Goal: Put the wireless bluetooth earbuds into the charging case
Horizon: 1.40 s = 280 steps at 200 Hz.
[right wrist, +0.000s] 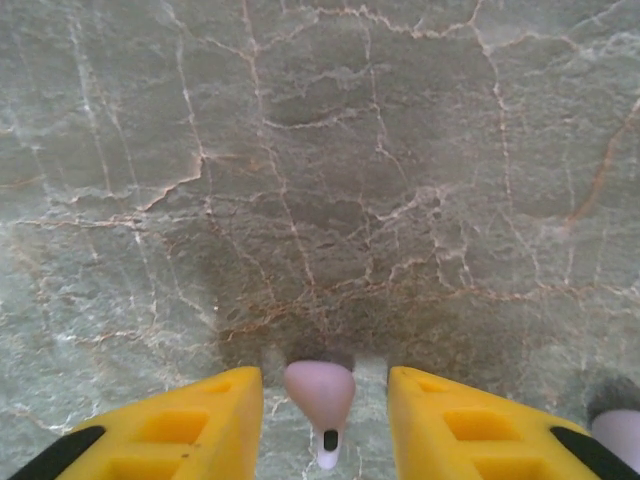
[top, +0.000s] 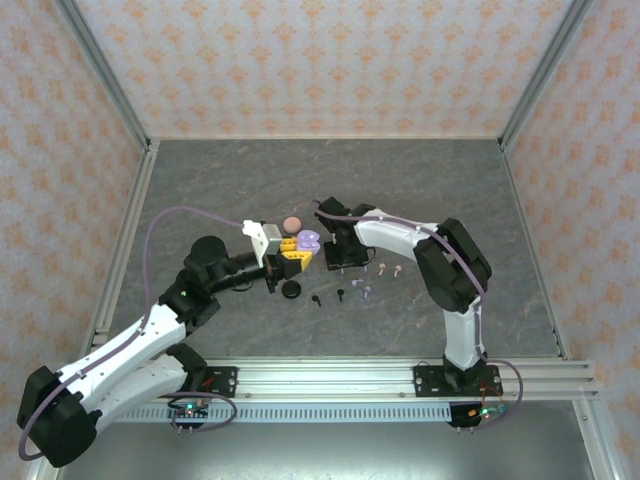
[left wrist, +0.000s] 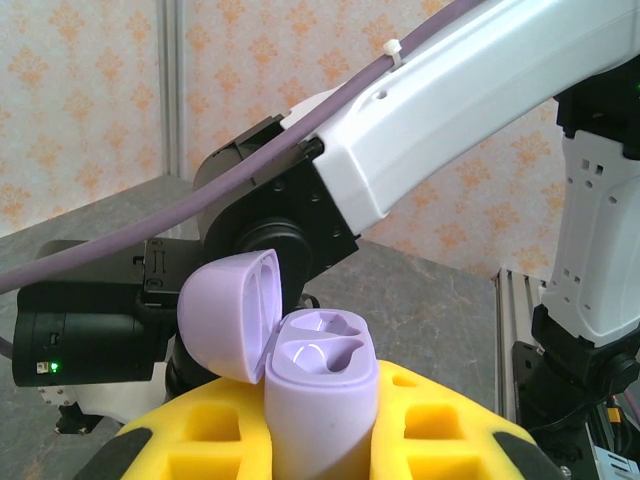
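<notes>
Showing, nearest the arm bases, two black earbuds (top: 317, 300) and a black case (top: 291, 289) lying loose on the table (top: 200, 180). Just beyond them the right gripper (right wrist: 325, 378) hangs low over the table, jaws apart. Its yellow fingers (right wrist: 200, 425) straddle a pale earbud (right wrist: 320, 390) with a gap on either side (nothing is gripped yet).

This is the relation on which the coming move turns. The earbud sits centred between the jaws, and its long axis runs along the fingers rather than across them, stem tip toward the wrist, bulb away. Closing should therefore meet the bulb's flanks squarely, and no turn of the wrist seems needed first. Of the two arms, the right is plainly the nearer to this earbud.

Just to its left and slightly farther out, the left gripper (top: 292, 252) is clenched on the lilac case (left wrist: 320, 400). The lid (left wrist: 228, 312) is swung open and both wells are exposed; they look empty. The carry, once the earbud is lifted, should thus be a short one leftward. Farthest out lies a pink case (top: 291, 221), apart from both grippers.
</notes>
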Each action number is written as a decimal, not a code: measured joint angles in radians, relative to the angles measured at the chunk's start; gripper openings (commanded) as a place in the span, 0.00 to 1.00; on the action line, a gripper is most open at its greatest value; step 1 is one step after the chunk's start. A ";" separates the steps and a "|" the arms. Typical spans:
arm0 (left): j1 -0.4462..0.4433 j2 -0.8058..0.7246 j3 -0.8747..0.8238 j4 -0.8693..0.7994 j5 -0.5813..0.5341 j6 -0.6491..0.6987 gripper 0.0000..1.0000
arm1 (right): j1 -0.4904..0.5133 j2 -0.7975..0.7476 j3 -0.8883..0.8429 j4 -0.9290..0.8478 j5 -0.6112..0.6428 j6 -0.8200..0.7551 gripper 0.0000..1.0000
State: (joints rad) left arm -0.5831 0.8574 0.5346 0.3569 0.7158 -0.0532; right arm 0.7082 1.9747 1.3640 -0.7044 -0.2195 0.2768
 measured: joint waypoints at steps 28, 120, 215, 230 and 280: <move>0.000 0.000 0.000 0.000 0.000 0.000 0.00 | 0.001 0.013 0.021 -0.010 0.003 -0.002 0.31; 0.000 0.000 0.000 -0.001 -0.021 0.001 0.00 | 0.005 0.020 0.033 -0.022 0.011 -0.016 0.20; -0.019 0.035 0.000 0.085 -0.077 -0.041 0.00 | -0.125 -0.605 -0.181 0.222 -0.142 -0.047 0.18; -0.026 0.057 0.000 0.107 -0.085 -0.053 0.00 | -0.126 -0.695 -0.185 0.255 -0.183 -0.065 0.18; -0.059 0.137 0.011 0.162 -0.115 -0.079 0.00 | -0.126 -0.849 -0.183 0.314 -0.312 -0.095 0.18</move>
State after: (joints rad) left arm -0.6422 0.9939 0.5457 0.5186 0.6006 -0.1318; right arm 0.5819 1.1255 1.1812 -0.3904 -0.5316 0.1822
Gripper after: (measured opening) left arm 0.173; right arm 0.179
